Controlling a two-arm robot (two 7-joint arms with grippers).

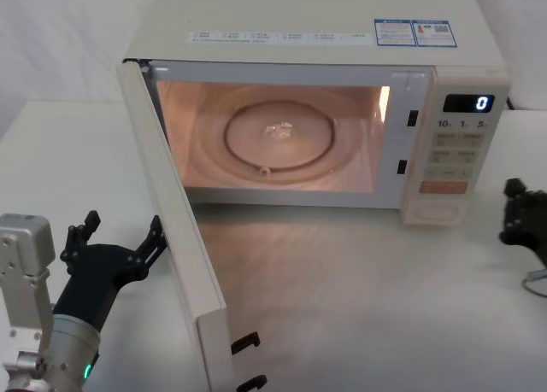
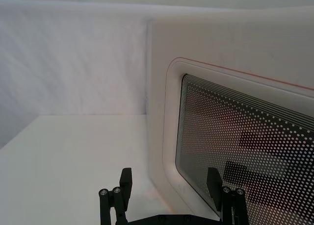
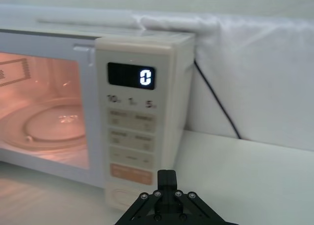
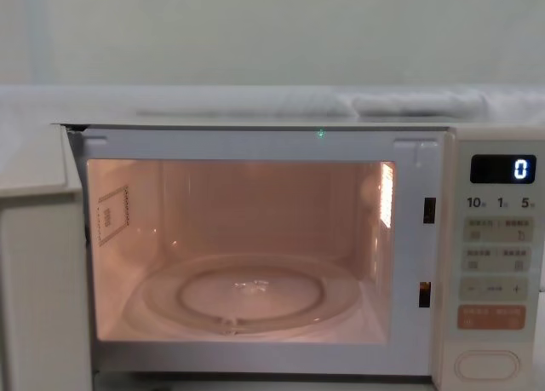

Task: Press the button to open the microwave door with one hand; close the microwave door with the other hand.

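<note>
We see the microwave [image 1: 316, 33] at the table's [image 1: 51, 153] back edge, its lit cavity facing us. The door [image 1: 175, 238] stands wide open, its long axis running toward the front edge. Our left gripper [image 1: 120, 242], fingers spread, sits just outside it; a glancing push may slip off. Our right gripper [image 1: 523, 217] idles near the right edge; we cannot tell its fingers.

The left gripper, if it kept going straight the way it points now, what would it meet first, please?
Most likely the outer face of the open microwave door: the left gripper, fingers open, points at the window's lower corner, though the remaining gap is hard to judge.
</note>
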